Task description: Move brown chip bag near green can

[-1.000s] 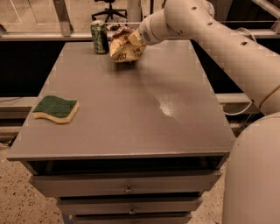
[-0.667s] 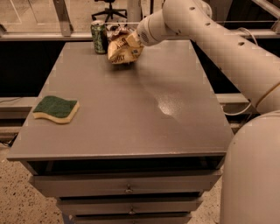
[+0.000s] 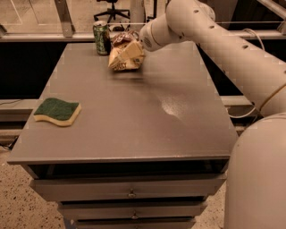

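The brown chip bag (image 3: pixel 121 59) is crumpled, with tan edges and a dark top, at the far middle of the grey table (image 3: pixel 134 129). The gripper (image 3: pixel 132 48) comes in from the right on a white arm and is open at the bag's upper part. The bag's lower edge is at or just above the table top. The green can (image 3: pixel 102 37) stands upright at the far edge, just left of the bag, with a small gap between them.
A green-topped yellow sponge (image 3: pixel 57 111) lies near the table's left edge. Drawers (image 3: pixel 130 193) sit under the table front. The robot's white body (image 3: pixel 259 174) fills the right side. A rail and an office chair (image 3: pixel 111 6) are behind the table.
The gripper and the bag have moved slightly left and down, closer to the table top and the can. The can and sponge have not moved.
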### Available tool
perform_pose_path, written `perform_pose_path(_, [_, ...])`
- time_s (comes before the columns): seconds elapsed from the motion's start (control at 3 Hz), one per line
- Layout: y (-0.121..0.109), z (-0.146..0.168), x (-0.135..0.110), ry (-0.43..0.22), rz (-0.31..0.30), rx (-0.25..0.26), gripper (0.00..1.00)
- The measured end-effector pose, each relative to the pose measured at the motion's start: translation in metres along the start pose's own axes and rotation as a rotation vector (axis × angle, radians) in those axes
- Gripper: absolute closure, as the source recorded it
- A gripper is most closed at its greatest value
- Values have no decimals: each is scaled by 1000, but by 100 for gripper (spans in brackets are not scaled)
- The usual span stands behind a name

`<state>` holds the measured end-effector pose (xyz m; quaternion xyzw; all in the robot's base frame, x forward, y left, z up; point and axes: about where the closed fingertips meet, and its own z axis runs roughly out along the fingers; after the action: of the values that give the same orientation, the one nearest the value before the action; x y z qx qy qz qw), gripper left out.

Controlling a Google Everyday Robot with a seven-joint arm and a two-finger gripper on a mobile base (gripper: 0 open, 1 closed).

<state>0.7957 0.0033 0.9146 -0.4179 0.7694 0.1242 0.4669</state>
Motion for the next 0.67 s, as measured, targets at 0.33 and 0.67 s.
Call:
perform_pose_path(0.33, [3,-3,12,21,0,-18,0])
perform_pose_path(0.67, [-20,-35,37,7,11,-43,0])
